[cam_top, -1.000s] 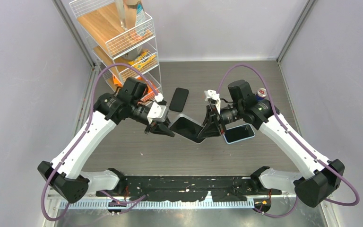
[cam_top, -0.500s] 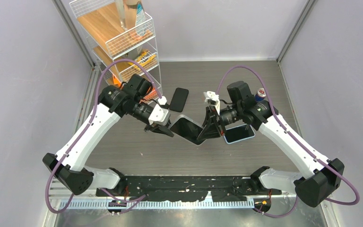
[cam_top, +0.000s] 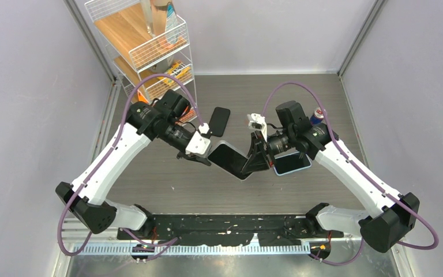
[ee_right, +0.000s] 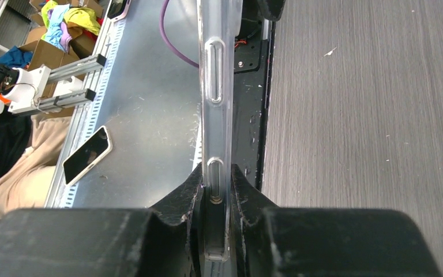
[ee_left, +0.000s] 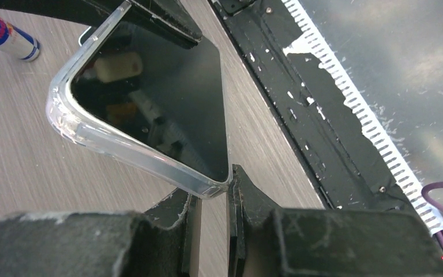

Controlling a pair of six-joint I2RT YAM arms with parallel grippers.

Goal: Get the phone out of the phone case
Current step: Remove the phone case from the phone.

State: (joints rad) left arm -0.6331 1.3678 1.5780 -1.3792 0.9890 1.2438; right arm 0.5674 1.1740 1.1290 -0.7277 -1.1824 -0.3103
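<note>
A dark-screened phone [cam_top: 228,157] in its clear phone case [ee_left: 109,138] hangs tilted above the table, between both grippers. My left gripper [cam_top: 206,160] meets it from the left. In the left wrist view its jaws [ee_left: 210,186] stand a narrow gap apart, with the case's lower corner pinched at the tips and the black screen [ee_left: 173,86] above. My right gripper [cam_top: 253,164] holds the opposite end. The right wrist view shows the case [ee_right: 216,86] edge-on, side buttons visible, clamped between those fingers [ee_right: 216,173].
A second black phone [cam_top: 219,121] lies flat behind the held one. A light-blue phone or case [cam_top: 293,163] lies under the right wrist. A drink can [cam_top: 318,115] stands beyond it. A wire rack [cam_top: 150,52] fills the back left corner. The black base plate [cam_top: 225,228] lines the near edge.
My left arm has shifted its elbow a little, and its wrist has turned slightly at the phone. The right arm and the phone have barely moved.
</note>
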